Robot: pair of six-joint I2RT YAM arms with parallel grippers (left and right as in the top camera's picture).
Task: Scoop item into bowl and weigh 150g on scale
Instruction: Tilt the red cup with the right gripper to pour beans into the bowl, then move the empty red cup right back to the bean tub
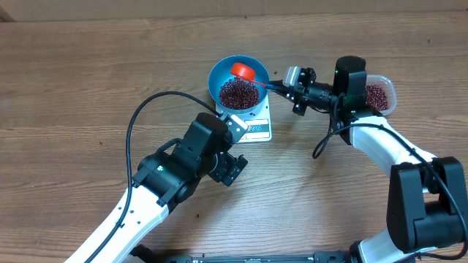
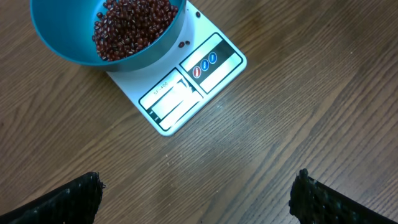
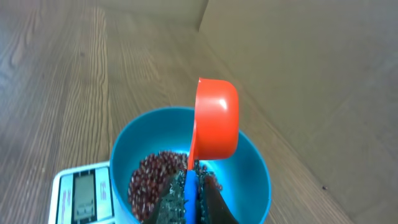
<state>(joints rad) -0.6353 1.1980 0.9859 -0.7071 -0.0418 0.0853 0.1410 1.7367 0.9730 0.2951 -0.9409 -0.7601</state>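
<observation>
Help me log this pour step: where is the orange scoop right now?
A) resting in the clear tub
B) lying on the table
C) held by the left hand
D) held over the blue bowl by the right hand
D: the right hand is shut on the handle of the orange scoop, which hangs tipped over the blue bowl on the scale.

No legible txt; tiny print on scale (image 2: 186,93) too blurry to read.

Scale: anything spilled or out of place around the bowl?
Yes. A couple of stray beans lie on top of the scale, beside the blue bowl, not inside it. They likely count in the weight anyway. Nothing else looks odd.
</observation>
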